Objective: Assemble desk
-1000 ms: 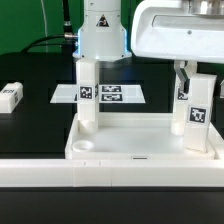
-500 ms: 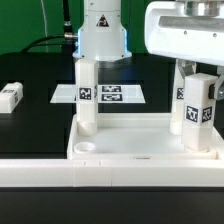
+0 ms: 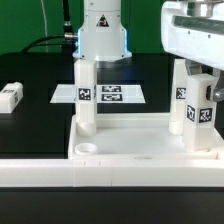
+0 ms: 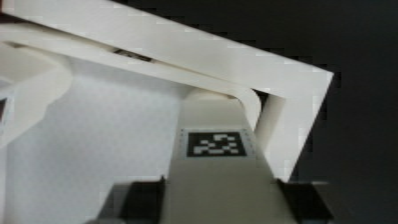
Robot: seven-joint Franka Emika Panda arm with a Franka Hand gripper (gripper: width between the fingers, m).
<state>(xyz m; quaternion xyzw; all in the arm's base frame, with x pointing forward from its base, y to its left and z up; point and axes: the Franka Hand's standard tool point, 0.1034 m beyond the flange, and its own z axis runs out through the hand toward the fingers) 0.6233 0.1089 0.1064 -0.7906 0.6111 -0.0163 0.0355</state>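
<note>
Now one desk panel [image 3: 140, 150] lies along the worktop's front edge.
Gripper [image 3: 197, 80] jaws clamp the first leg [image 3: 196, 122], upright at the exterior view's right; second leg [image 3: 86, 95] stands opposite, third leg stands at the panel's back right, fourth leg [image 3: 10, 97] lies by that view's left edge, open worktop between; one marker board [image 3: 100, 94] behind.

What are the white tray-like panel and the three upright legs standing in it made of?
Panel: probably hard white plastic, smooth with a faint sheen; its rim and round socket look moulded. Each leg: seemingly the same white plastic, matte. The black-and-white tags look like printed stickers.
</note>
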